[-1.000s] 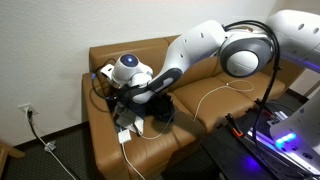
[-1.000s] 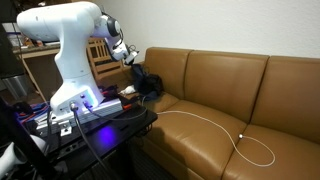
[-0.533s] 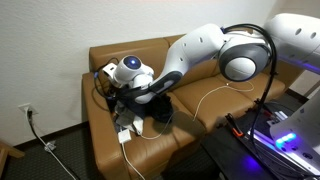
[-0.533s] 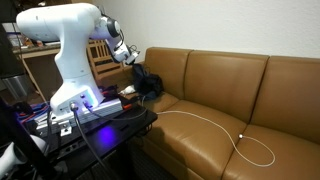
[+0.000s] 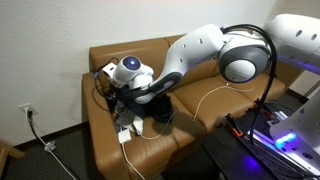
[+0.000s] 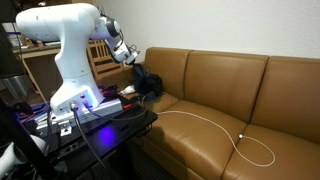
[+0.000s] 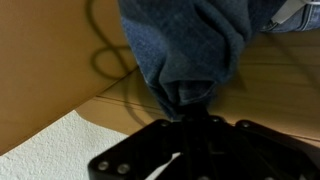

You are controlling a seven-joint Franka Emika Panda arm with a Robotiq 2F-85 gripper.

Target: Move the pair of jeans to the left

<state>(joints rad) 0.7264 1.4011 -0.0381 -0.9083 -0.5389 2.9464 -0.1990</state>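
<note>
The pair of jeans [image 7: 185, 50] is dark blue denim, bunched and hanging from my gripper [image 7: 190, 112] in the wrist view. My gripper is shut on a fold of the denim. In both exterior views the jeans [image 5: 150, 108] show as a dark bundle at the end of the brown sofa [image 5: 200, 110], next to its armrest, with my gripper [image 5: 128, 92] on them. From the opposite side the jeans [image 6: 148, 84] sit at the far end of the sofa [image 6: 230, 100], with my gripper [image 6: 133, 63] just above them.
A white cable [image 6: 215, 128] runs across the sofa seat, also seen in an exterior view [image 5: 215, 95]. A white charger block [image 5: 124, 135] lies on the seat beside the jeans. A black cable [image 7: 105, 65] trails over the leather. Equipment with blue lights [image 6: 95, 105] stands beside the sofa.
</note>
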